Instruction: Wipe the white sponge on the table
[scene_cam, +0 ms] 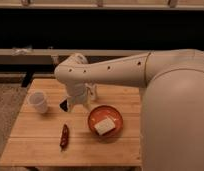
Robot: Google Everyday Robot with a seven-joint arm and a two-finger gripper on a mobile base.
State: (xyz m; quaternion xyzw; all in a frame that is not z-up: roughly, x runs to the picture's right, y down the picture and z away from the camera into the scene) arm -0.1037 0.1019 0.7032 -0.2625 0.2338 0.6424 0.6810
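Note:
The white sponge [104, 126] lies inside the red-orange bowl [94, 113], tilted a little, on the right half of the light wooden table [40, 145]. My gripper [75, 103] hangs from the white arm above the table's middle, just left of and behind the bowl. It is apart from the sponge and holds nothing that I can see. A small dark part [63, 105] shows at its left side.
A white cup [39, 101] stands at the table's left. A dark red, pepper-like object [64, 136] lies in front of the gripper near the front edge. My large white arm and body [170, 100] cover the table's right side. A dark shelf runs behind.

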